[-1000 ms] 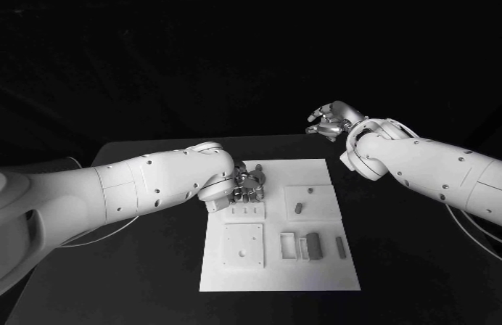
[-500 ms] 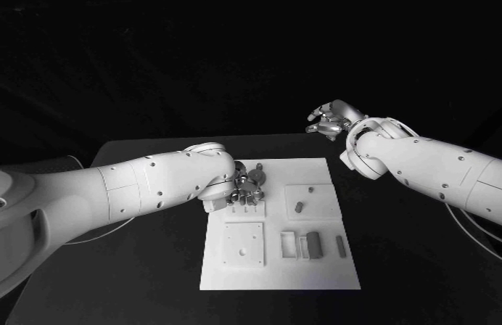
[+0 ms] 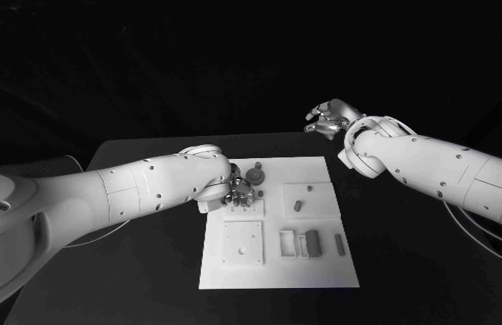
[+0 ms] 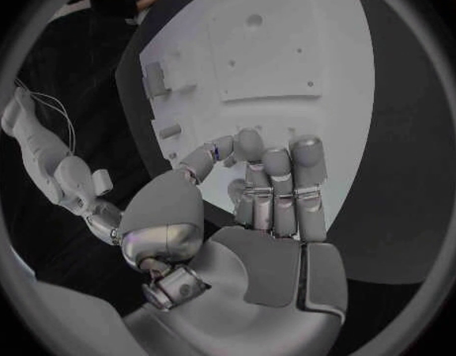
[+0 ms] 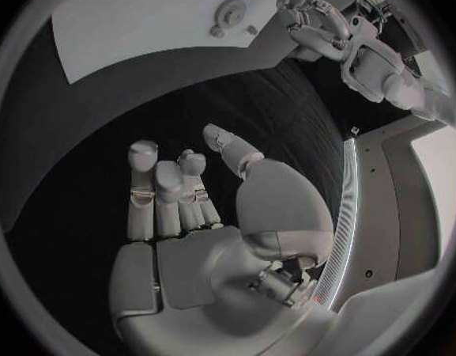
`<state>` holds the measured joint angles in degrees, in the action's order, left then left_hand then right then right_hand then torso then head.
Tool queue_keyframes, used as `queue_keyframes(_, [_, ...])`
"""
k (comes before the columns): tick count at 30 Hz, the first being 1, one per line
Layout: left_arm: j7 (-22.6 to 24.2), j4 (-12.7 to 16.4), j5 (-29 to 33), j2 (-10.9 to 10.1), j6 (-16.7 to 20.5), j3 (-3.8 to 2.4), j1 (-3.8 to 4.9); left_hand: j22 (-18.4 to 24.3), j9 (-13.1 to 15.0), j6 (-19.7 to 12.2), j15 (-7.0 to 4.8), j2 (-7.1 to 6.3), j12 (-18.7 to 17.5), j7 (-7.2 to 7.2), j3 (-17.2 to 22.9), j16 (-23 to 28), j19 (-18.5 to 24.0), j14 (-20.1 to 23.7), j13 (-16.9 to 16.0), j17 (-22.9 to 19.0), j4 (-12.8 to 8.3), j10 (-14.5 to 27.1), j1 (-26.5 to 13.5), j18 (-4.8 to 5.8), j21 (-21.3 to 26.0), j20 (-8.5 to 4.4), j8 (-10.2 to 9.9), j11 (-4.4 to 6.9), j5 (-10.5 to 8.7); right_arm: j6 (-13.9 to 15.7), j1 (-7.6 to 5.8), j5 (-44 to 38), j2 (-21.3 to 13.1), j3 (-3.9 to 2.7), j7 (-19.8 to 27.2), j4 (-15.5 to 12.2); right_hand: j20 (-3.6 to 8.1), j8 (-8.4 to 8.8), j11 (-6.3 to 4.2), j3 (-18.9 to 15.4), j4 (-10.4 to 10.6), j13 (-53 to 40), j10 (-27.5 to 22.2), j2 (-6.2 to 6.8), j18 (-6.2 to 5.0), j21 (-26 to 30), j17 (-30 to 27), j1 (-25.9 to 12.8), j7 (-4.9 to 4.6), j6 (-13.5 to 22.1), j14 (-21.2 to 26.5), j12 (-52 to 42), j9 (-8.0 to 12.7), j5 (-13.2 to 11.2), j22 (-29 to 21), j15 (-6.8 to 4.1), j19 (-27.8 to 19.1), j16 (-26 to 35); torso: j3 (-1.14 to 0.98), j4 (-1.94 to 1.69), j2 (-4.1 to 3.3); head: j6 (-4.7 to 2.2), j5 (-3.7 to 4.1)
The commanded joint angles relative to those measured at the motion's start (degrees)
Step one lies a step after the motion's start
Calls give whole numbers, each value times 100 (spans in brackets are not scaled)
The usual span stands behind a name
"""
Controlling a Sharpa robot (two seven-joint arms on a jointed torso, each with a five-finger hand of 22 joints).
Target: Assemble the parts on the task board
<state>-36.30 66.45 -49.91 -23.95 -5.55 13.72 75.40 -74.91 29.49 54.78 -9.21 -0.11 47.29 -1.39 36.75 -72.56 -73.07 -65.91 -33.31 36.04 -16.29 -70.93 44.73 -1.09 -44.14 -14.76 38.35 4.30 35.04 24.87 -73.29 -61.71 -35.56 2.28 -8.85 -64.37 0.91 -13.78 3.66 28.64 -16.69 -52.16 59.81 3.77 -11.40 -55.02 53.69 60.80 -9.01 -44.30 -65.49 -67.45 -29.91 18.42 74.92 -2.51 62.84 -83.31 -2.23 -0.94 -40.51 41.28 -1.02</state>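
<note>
The white task board (image 3: 324, 267) lies in the middle of the black table. Grey parts rest on it: a round one (image 3: 254, 174) near the far edge, a short one (image 3: 299, 207) on the right block, and upright bars (image 3: 312, 242) near the front right. My left hand (image 3: 243, 191) hovers low over the board's far left block, fingers curled downward (image 4: 277, 182). I cannot tell whether a part sits between its thumb and fingers. My right hand (image 3: 333, 118) hangs raised beyond the board's far right corner, holding nothing (image 5: 179, 190).
A raised square plate with holes (image 3: 243, 243) sits at the board's front left, also visible as the plate (image 4: 272, 47) in the left wrist view. Black table surface (image 3: 136, 267) surrounds the board on all sides.
My left hand has shifted slightly leftward and lower over the far left block. The right hand has barely moved.
</note>
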Motion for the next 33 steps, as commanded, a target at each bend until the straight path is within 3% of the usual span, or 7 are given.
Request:
queue_keyframes(1, [-6, -19, -51, 12, -226, -4, -22, -110, 82, 18, -44, 126, 50, 37, 504, -62, 38, 90, 28, -45, -18, 43, -22, -321, -29, -14, 1467, 2, 611, -82, -2, -51, 2, -2, 14, -13, 6, -15, -25, 7, -11, 7, -24, 1, -360, 22, -8, 59, -95, -66, 23, -37, 9, 28, 46, -23, -19, 25, 1, -9, 6, 2, -1])
queue_keyframes(5, [-17, -37, -47, 8, -344, -4, -49, -105, 60, 15, -46, 164, 85, 39, 479, -108, 47, 109, 61, -99, -5, 55, -62, -318, -36, -15, 1491, 4, 553, -84, -2, -52, 2, -2, 13, -14, 4, -14, -24, 6, -11, 10, -28, -4, -360, 23, -9, 74, -96, -64, 27, -38, 10, 46, 48, -22, -23, 25, 2, -9, 9, 3, 0])
queue_keyframes(33, [9, -149, -64, 51, -219, -4, -135, -93, 7, 4, -56, 248, 181, 45, 437, -239, 60, 154, 161, -256, 58, 85, -157, -311, -47, -23, 1543, 10, 362, -173, -2, -85, 10, -2, -11, -31, -1, -11, -20, 5, -16, 20, -42, -28, -360, 25, -10, 151, -100, -51, 38, -46, 16, 55, 56, -18, -37, 22, -1, -3, 5, 6, 28])
